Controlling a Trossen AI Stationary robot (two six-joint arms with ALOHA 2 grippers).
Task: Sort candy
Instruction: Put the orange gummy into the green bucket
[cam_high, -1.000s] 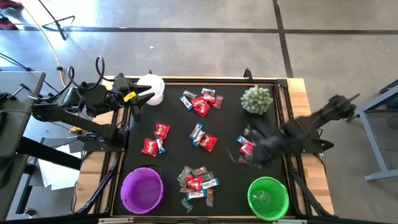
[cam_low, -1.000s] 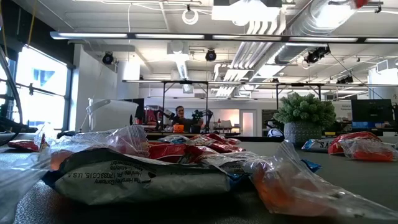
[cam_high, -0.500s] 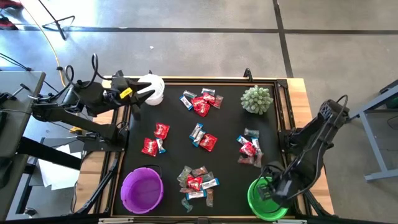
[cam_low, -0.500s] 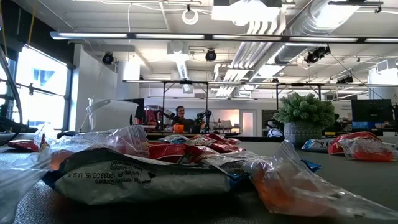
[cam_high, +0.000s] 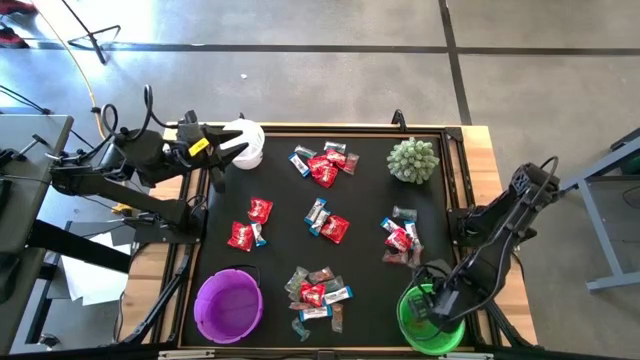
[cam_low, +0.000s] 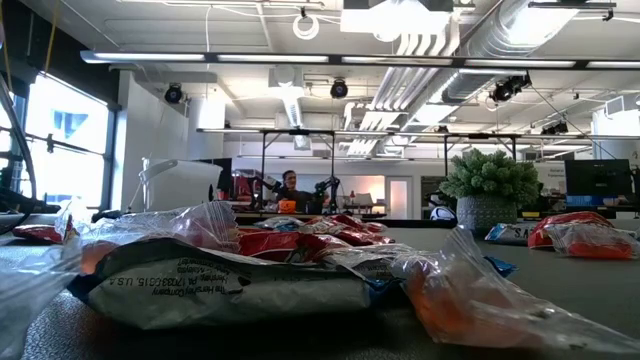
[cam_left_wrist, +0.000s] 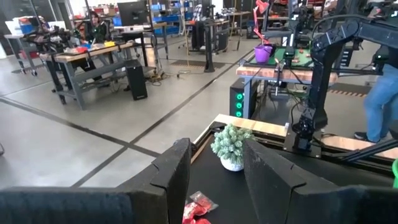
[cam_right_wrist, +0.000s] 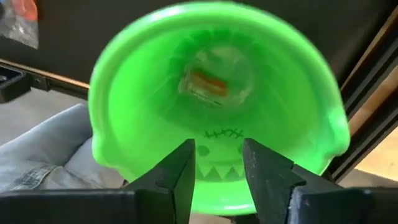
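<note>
Nearest you, along the near edge of the dark surface (cam_high: 280, 235), stand two bowls. The green bowl (cam_high: 418, 325) sits at the near right corner, and your right gripper (cam_high: 437, 306) hangs directly above it with its fingers (cam_right_wrist: 177, 177) parted and nothing between them. One wrapped sweet (cam_right_wrist: 212, 84) with an orange stripe lies at the bottom of that bowl, straight below the gripper. The purple bowl (cam_high: 228, 305) at the near left shows nothing inside.

Between the two bowls lies the nearest cluster of candy (cam_high: 315, 293): one red packet among blue-and-white bars and greyish pieces; you cannot count those exactly. Farther in, you have a right-hand cluster (cam_high: 399, 240) just beyond the green bowl, a middle group (cam_high: 328, 223) of one red packet and two blue-and-white bars, and a left group (cam_high: 250, 225) with two red packets. Farthest is a cluster (cam_high: 324, 165) by the back edge, with about two red packets and some blue-and-white bars. That makes five groups on the surface.

At the far right stands one spiky pale green plant (cam_high: 412, 160) in a pot. At the far left corner sits one white bowl (cam_high: 245, 143), and your left gripper (cam_high: 222, 152) waits beside it, fingers (cam_left_wrist: 171, 171) apart and empty.
</note>
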